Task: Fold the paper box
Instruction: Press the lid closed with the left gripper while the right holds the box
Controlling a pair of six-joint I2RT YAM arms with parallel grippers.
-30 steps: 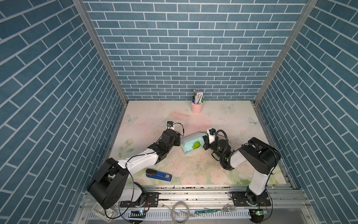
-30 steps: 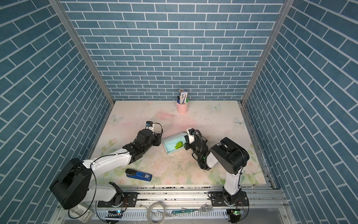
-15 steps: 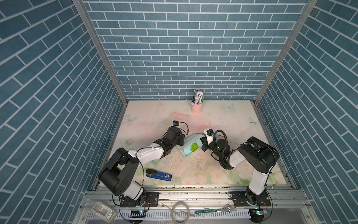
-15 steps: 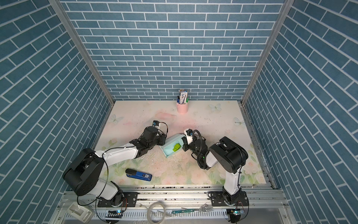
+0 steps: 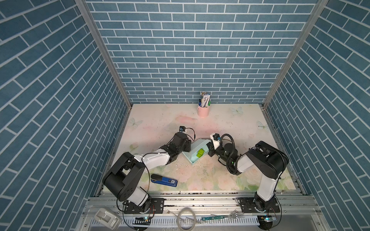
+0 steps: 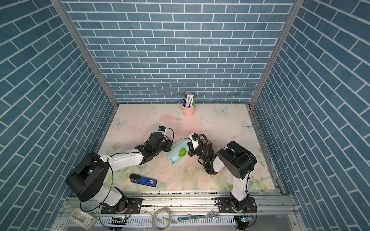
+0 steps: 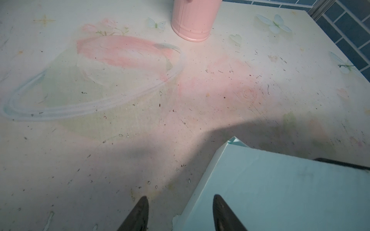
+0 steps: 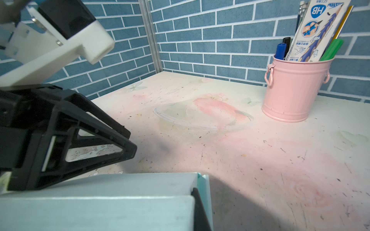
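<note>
In both top views the paper box (image 5: 197, 145) lies near the middle of the table (image 5: 250, 124). It is tipped so that its open side shows, with a small green brick (image 5: 200, 153) inside. My left gripper (image 5: 189, 147) is at the box's left side and my right gripper (image 5: 208, 150) at its right side, so the box sits between the two. A blue stapler (image 5: 164, 180) lies near the front edge toward the left corner, well apart from the box. A pink cup (image 5: 203, 111) stands at the back edge.

In the left wrist view my two fingertips (image 7: 140, 212) stand apart, roughly halfway open, with nothing clamped between them. The box's edge runs up through the gap. One tip is over bare table and the other is in front of the box's pale outer panel. I cannot tell whether that tip touches the card.

In the right wrist view the box fills the lower part, right under me. One dark finger of my right gripper presses against the card at the panel's end, with a thin strip of card on its other side. These jaws are closed tight on the box's wall. My left gripper's black fingers are at the far edge of the same panel.
</note>
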